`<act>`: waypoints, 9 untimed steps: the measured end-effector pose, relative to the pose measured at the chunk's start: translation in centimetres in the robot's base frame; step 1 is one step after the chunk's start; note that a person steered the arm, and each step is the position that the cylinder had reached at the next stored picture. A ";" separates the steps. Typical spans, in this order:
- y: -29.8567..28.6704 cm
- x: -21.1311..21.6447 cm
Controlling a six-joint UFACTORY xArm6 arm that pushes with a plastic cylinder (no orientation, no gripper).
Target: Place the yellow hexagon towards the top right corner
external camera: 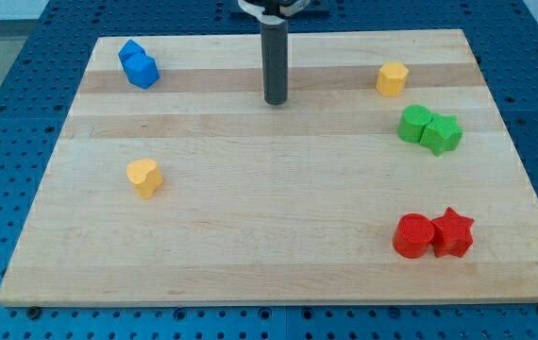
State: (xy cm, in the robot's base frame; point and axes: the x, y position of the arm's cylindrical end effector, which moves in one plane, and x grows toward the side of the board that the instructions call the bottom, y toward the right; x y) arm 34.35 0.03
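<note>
The yellow hexagon sits near the view's top right, on the wooden board. My tip rests on the board at the view's top centre, well to the left of the hexagon and apart from it. A yellow heart-shaped block lies at the view's left middle, far from the tip.
Two blue blocks touch each other at the top left. Two green blocks sit together just below the yellow hexagon. A red cylinder and a red star touch at the bottom right.
</note>
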 end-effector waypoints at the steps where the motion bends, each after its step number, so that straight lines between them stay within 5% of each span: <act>1: 6.5 1.0; 2: 11.8 0.3; 9: 18.4 -3.1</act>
State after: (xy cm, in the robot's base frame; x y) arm 31.24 18.40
